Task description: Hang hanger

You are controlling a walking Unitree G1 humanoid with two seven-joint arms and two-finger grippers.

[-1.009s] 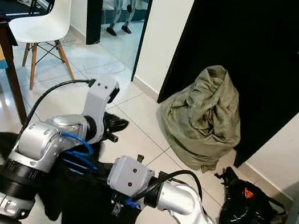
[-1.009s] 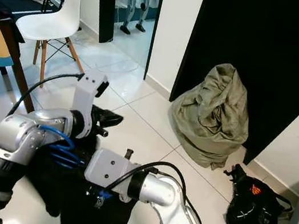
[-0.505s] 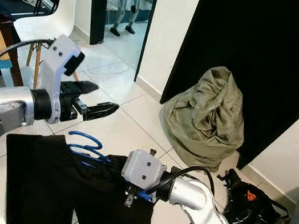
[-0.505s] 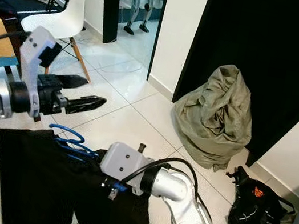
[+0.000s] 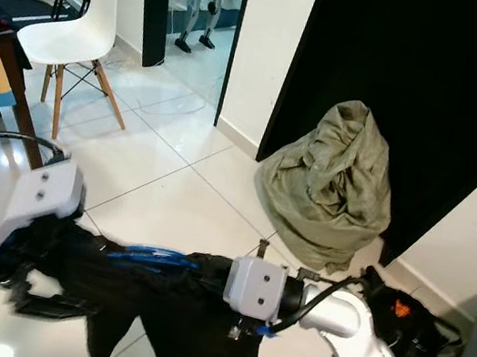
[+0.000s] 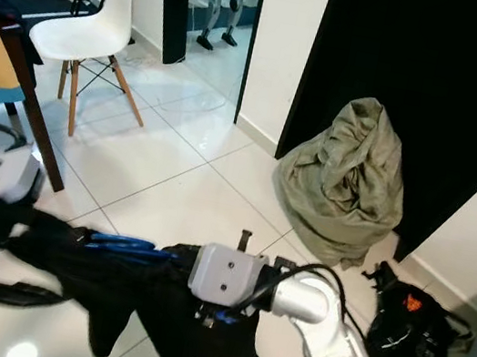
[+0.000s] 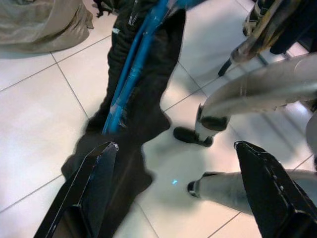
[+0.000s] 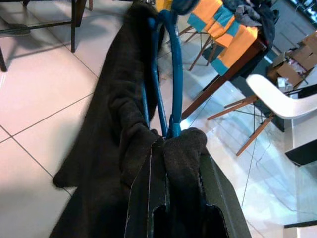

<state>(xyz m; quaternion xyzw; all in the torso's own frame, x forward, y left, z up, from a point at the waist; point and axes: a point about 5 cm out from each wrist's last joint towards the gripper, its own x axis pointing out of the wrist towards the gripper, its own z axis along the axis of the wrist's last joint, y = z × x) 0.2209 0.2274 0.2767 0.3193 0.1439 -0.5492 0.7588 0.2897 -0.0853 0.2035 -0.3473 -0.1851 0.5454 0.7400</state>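
— Where is the hanger?
— The blue hanger (image 5: 151, 256) hangs above the tiled floor (image 5: 171, 194), near the robot and a little left of centre, with a black garment (image 5: 168, 314) draped over it and drooping below.
— Who holds it?
— The right gripper (image 8: 171, 148). Its two black fingers are clamped on the hanger and a fold of the black cloth, as the right wrist view makes plain.
— And the left one?
— The left gripper (image 7: 173, 183) sits low on the near left, just beside the garment's left end. Its fingers (image 7: 94, 173) are spread wide apart with nothing between them; the hanger and cloth lie beyond them.
— What stands around?
— Farther off, an olive cloth heap (image 5: 330, 181) rests against a black door (image 5: 420, 90). A black bag (image 5: 402, 323) lies on the floor to the right. On the far left, a white chair (image 5: 75, 30) stands by a dark table (image 5: 5, 36).
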